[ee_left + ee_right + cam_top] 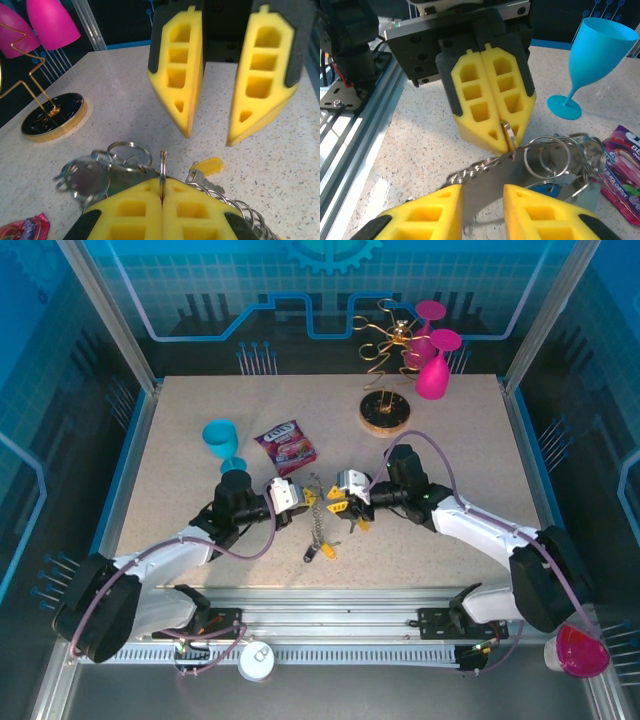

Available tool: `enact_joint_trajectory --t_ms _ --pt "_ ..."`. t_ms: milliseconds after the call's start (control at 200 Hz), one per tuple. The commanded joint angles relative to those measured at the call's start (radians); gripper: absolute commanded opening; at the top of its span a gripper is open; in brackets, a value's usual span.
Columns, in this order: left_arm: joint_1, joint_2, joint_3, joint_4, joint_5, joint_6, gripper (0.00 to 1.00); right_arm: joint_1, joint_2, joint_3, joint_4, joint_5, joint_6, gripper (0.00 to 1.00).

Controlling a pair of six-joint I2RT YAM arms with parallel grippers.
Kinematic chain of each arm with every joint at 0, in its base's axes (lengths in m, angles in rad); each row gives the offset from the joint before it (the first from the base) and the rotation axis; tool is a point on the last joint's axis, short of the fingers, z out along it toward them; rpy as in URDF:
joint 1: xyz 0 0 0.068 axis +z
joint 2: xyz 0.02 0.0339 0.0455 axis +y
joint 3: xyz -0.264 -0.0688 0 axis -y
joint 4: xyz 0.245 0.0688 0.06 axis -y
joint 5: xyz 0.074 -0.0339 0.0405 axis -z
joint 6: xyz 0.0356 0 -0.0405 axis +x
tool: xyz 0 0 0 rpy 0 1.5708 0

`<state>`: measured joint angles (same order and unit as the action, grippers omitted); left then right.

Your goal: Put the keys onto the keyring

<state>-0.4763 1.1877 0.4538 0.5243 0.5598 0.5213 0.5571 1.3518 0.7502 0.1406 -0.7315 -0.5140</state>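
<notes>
Hanging in a loose bunch from the left gripper, just in front of the two arms, the keys (322,548) are tangled with a silvery chain (317,520) between the two grippers. In the left wrist view a yellow-headed key (206,166) hangs just beyond the near yellow pads, with silver split rings (129,151) overlapping to its left. The right wrist view shows a blue key head (546,190) tucked under more of those rings.

The left gripper (306,498) is pressed together on a thin silver ring (163,162), which stands upright and edge-on, poking out of the seam between the pads. Whether that ring is the keyring itself I cannot tell.

The right gripper (334,501) faces it from the other side. Its fingers are spread with nothing pinched between them, and their tips hang just beside the bunch. Seen from the right wrist, a flat grey metal piece (487,175) hangs in the air by that gap.

A snack packet (286,447) lies just behind the grippers, and a blue goblet (221,438) stands to its left. At the far side a gold wire stand (385,360) rises from a round base, with pink goblets (432,375) close against it. A pink cup (580,650) sits off the bench at the near right corner.
</notes>
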Motion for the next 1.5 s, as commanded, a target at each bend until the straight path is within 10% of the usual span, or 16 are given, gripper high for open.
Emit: enact_joint_trajectory --t_ms 0,575,746,981,1496 --pt "0.008 0.015 -0.008 0.103 0.124 -0.019 0.00 0.000 0.027 -0.005 0.153 -0.065 0.052 0.26" --pt "0.011 0.058 -0.001 0.145 0.154 -0.044 0.00 0.003 0.071 0.045 0.141 -0.098 0.024 0.00" --pt "0.011 0.030 0.037 0.007 0.058 -0.041 0.28 0.009 0.036 0.119 -0.145 -0.019 -0.115 0.00" --pt "0.010 0.012 0.111 -0.211 0.044 0.033 0.21 0.065 0.063 0.293 -0.527 0.140 -0.333 0.00" --pt "0.010 0.018 0.161 -0.259 0.101 0.031 0.07 0.160 0.159 0.460 -0.713 0.329 -0.402 0.00"
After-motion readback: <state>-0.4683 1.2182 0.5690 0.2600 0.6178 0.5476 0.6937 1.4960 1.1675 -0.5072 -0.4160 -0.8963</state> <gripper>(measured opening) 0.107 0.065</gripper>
